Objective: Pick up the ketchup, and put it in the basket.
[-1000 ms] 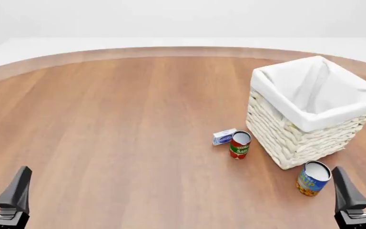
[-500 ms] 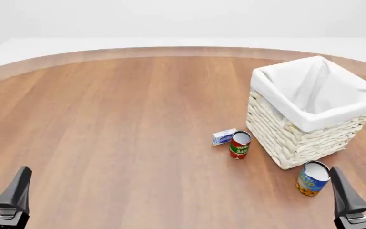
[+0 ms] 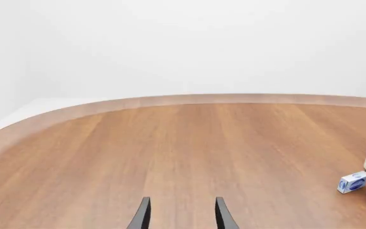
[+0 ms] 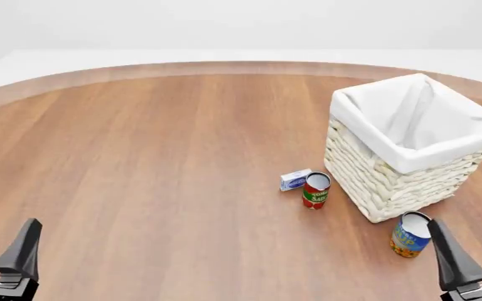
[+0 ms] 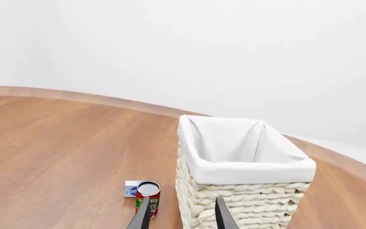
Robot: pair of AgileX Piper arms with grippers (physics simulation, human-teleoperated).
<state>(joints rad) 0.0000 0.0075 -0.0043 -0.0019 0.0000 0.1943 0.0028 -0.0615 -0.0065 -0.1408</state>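
**Spotter:** Where's the ketchup?

**Operator:** I can't find it in any of my views. On the table (image 4: 157,163) I see the basket (image 4: 391,182) at the right. A red-and-green can (image 4: 315,190) stands just to its left, and a small blue-and-white box (image 4: 295,179) sits beside that can. A blue-and-orange can (image 4: 411,235) stands near the basket's near corner. There's no red bottle with a white cap. It may be behind the basket on the far side, which is hidden from me.

**Spotter:** So which way does it point?

**Operator:** I can't tell. Upright or lying down, its long axis is unknown until I see it.

**Spotter:** Grippers?

**Operator:** The left gripper (image 3: 183,202) has its fingers spread wide and is empty, low at the near left. The right gripper (image 4: 464,216) is also wide and empty, next to the blue-and-orange can.

**Spotter:** Your plan?

**Operator:** I think I should search first, raising the right wrist to look past the basket while steering clear of that can. I'd only line the fingers across the bottle's body once I know how it lies.
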